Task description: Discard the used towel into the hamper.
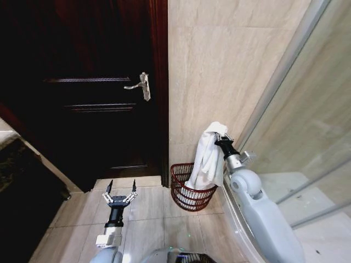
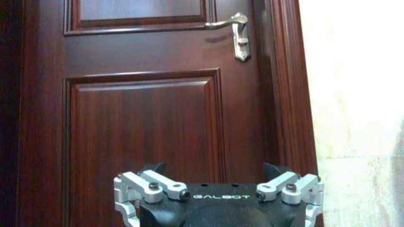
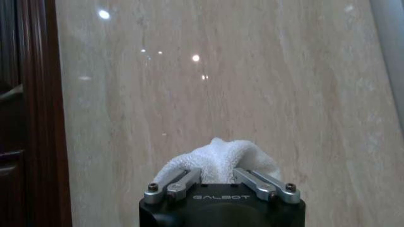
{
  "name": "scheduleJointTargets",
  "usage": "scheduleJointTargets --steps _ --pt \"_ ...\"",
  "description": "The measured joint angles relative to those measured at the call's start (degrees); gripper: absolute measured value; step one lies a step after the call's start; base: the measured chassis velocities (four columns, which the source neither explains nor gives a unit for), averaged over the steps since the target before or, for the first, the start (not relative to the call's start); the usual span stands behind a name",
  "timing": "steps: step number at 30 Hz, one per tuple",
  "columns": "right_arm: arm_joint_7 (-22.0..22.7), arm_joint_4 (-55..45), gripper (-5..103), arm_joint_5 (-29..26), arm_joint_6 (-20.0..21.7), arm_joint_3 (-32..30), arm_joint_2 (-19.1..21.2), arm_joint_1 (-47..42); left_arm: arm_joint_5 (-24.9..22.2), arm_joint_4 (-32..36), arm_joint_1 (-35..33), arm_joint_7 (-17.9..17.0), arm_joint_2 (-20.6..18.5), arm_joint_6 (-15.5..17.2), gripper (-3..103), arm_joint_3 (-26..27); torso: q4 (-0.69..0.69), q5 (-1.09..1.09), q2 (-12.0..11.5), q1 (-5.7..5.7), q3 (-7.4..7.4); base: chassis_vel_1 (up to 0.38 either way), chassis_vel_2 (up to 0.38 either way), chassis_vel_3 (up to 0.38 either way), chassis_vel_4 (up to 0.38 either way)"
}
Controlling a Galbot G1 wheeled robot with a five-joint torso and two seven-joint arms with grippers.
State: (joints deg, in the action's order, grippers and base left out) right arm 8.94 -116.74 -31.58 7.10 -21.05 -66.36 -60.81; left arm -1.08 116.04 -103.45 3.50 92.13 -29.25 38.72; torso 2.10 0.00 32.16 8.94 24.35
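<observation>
A white towel (image 1: 208,156) hangs from my right gripper (image 1: 219,136), which is shut on its top bunch. The cloth drapes down over the far rim of the hamper (image 1: 189,189), a small round reddish-brown openwork basket on the tiled floor against the wall; its lower end reaches into the basket's mouth. The right wrist view shows the towel's bunched top (image 3: 218,158) pinched between the fingers, with beige wall behind. My left gripper (image 1: 120,189) is open, well above the floor left of the hamper, pointing toward the door.
A dark wooden door (image 1: 98,93) with a silver handle (image 1: 140,85) stands on the left, and its frame meets the beige tiled wall (image 1: 219,66). A glass shower panel (image 1: 307,109) rises on the right. Open floor tiles (image 1: 148,219) lie between me and the hamper.
</observation>
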Motion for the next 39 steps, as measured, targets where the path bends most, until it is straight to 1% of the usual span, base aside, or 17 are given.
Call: scheduleJointTargets --steps 5,16,20,24,30,39 --pt "-0.1 -1.0 8 1.0 -0.4 -0.1 -0.8 -2.0 -0.2 -0.4 0.1 0.0 0.0 -0.2 100 0.2 0.0 0.0 -0.9 -0.35 -0.5 -0.063 0.069 0.068 -0.073" --pt "-0.1 -4.4 8 3.1 -2.7 -1.6 -2.1 -9.7 -0.5 -0.9 0.7 0.0 0.0 -0.6 100 0.1 0.0 0.0 -3.8 -1.51 -2.29 -0.079 0.061 0.072 -0.065" --pt "-0.1 -4.5 8 4.3 -3.5 -1.6 -2.8 -11.3 -0.5 -1.2 1.3 0.0 0.0 -0.6 100 0.0 0.0 0.0 -4.6 -1.77 -2.83 -0.076 0.069 0.068 -0.069" --pt "-0.1 -4.9 8 5.0 -3.8 -1.4 -3.5 -12.3 -0.5 -1.2 1.3 0.1 0.0 -0.7 100 0.0 0.0 -0.01 -4.9 -1.85 -3.03 -0.069 0.072 0.066 -0.071" --pt "0.2 -4.9 8 8.3 -4.3 -1.0 -4.5 -12.5 -0.7 -1.6 1.5 0.1 0.0 -0.7 100 0.0 0.0 0.0 -4.9 -1.85 -3.03 -0.023 0.035 0.015 -0.039" --pt "0.9 -4.4 8 8.3 -4.7 -0.9 -4.7 -12.3 -0.7 -1.9 2.3 0.5 0.0 -0.2 100 0.0 0.0 0.0 -4.6 -1.75 -2.88 0.0 0.0 0.0 0.0"
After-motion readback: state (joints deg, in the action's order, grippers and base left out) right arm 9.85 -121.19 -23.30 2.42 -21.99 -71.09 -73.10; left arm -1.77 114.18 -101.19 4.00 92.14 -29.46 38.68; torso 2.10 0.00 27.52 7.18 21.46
